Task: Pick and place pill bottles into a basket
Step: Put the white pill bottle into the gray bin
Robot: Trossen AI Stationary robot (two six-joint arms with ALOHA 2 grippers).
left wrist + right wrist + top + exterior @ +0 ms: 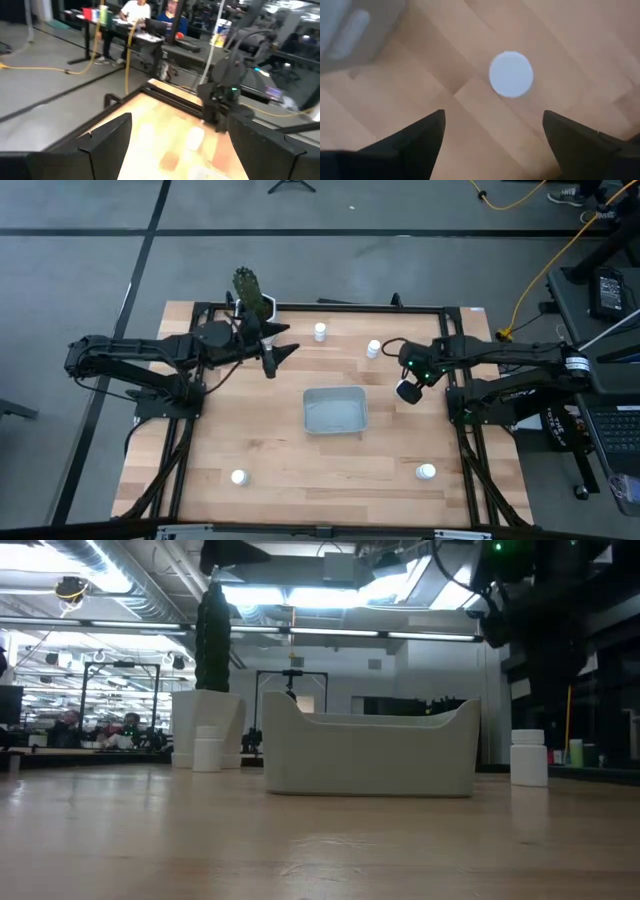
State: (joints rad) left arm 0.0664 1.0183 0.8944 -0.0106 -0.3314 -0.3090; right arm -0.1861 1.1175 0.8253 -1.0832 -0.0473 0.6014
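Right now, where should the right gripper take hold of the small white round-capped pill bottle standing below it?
Come straight down and close on the sides of the small white cylindrical pill bottle, just under its cap. It stands upright on the bare wooden table, its round cap facing up at the right gripper, whose open fingers look wider apart than the cap.

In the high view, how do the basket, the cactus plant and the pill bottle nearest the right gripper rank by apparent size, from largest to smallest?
1. The basket, clearly the largest.
2. The cactus plant, narrower than the basket.
3. The pill bottle near the right gripper, by far the smallest.
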